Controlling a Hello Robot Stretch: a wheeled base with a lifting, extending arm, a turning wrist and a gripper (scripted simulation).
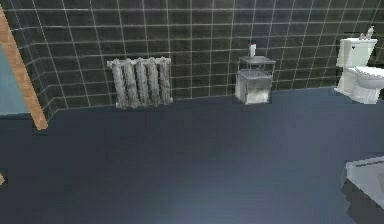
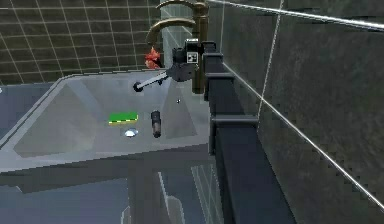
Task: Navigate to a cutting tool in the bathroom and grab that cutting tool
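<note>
Arm side view: fingers [image 2: 150, 81] at far side of sink [image 2: 60, 125], near red thing [image 2: 153, 57]; cannot tell if holding anything.

Room holds: radiator [image 1: 140, 82], 1; toilet [image 1: 362, 68], 1; sink [image 2: 70, 120], 1; faucet [image 2: 198, 20], 1; green item [image 2: 124, 118], 1; dark cylinder [image 2: 156, 122], 1; gripper [image 2: 150, 80], 1.

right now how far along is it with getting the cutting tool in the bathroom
Done: the drive looks finished; tiled walls, a toilet and the sink alongside place it in the bathroom. In hand: the arm reaches over the sink, with the gripper near a small red thing at the back rim. Left: the grab; I cannot tell whether the gripper holds anything.
</note>
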